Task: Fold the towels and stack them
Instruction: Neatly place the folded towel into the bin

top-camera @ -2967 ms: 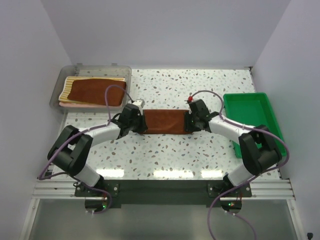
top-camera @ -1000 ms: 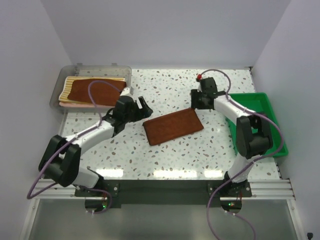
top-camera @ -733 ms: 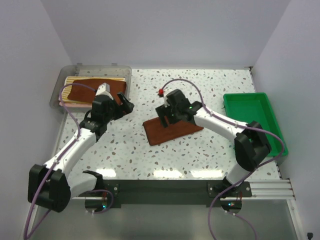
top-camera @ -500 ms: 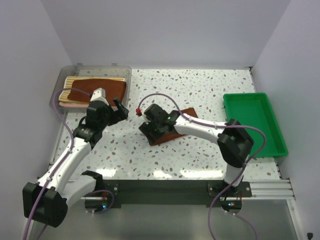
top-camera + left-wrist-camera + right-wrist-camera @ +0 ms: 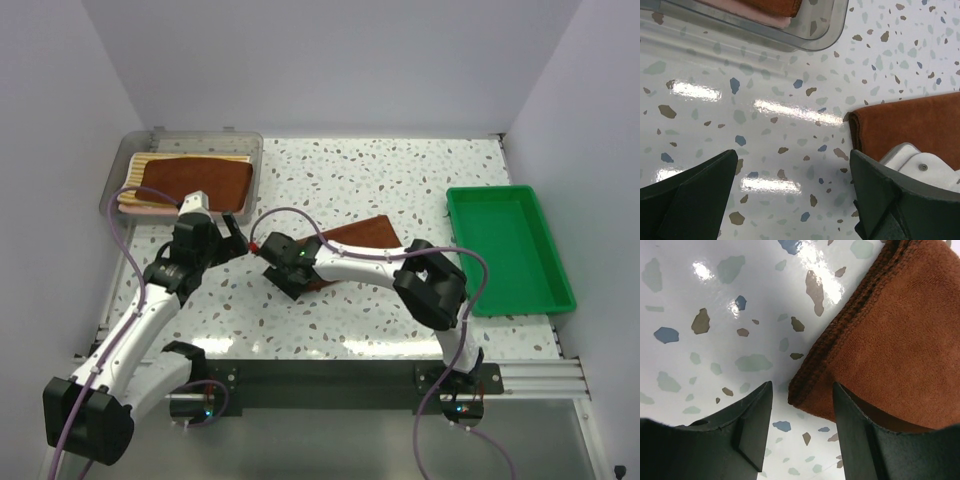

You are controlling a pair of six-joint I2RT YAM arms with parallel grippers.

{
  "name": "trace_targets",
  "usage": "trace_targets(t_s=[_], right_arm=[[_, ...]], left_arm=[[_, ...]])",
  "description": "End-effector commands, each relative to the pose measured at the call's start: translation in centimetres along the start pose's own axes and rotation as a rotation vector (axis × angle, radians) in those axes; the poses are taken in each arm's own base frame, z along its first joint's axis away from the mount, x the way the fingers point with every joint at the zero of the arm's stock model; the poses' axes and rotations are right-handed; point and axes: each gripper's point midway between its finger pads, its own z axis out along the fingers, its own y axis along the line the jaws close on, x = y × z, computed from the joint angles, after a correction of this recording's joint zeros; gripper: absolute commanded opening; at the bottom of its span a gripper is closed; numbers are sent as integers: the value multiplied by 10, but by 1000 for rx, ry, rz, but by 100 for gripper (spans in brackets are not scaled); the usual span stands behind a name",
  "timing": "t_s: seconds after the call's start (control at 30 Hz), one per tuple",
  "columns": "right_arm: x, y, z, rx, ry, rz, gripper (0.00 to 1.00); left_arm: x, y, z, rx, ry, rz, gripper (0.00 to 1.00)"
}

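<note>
A folded rust-brown towel (image 5: 350,248) lies slanted on the table's middle. My right gripper (image 5: 284,272) is at its near-left corner. In the right wrist view this gripper (image 5: 800,412) is open, low over the table, with the towel (image 5: 890,335) corner between its fingers, not pinched. My left gripper (image 5: 230,240) hangs left of the towel, wide open over bare table (image 5: 792,160); the towel's edge (image 5: 910,122) shows to its right. Another rust-brown towel (image 5: 195,183) tops a pile in the bin, over a striped towel (image 5: 150,160) and a pink towel (image 5: 140,208).
The clear grey bin (image 5: 256,165) stands at the back left; its corner (image 5: 810,40) is just ahead of my left gripper. A green tray (image 5: 510,240) sits empty at the right edge. My right gripper is close beside the left gripper.
The right arm swept left across the towel to its near-left corner. The left arm drew back toward the near left and its jaws widened. The towel lies slanted now, no longer straight.
</note>
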Motion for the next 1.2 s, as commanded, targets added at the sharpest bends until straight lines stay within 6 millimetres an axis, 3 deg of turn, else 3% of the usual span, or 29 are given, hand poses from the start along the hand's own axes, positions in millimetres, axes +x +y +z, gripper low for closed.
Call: trace_targets(t_s=[0.0, 0.23, 0.33, 0.37, 0.4, 0.47, 0.6, 0.63, 0.8, 1.17], right_arm=[[0, -3, 5, 65, 10, -10, 55], [24, -7, 29, 119, 69, -18, 47], [37, -13, 36, 160, 108, -26, 27], [38, -18, 37, 184, 111, -31, 22], [38, -18, 36, 189, 112, -38, 10], [35, -21, 34, 193, 98, -35, 0], [7, -18, 17, 68, -25, 46, 0], [0, -20, 4, 43, -66, 65, 0], [-26, -29, -22, -78, -211, 176, 0], [-28, -35, -37, -201, -294, 289, 0]], left_arm=[[-8, 6, -3, -25, -34, 26, 100], [-8, 10, -2, -44, -31, 36, 100], [-7, 12, -2, -55, -28, 43, 100], [-6, 13, -2, -60, -26, 45, 100], [-5, 14, -1, -61, -23, 49, 100], [-3, 13, 0, -57, -16, 51, 100], [7, 8, 4, -30, 25, 22, 100], [9, 6, 5, -20, 34, 15, 100], [13, -15, 11, 69, 65, -60, 100], [39, -81, 37, 320, 257, -253, 100]])
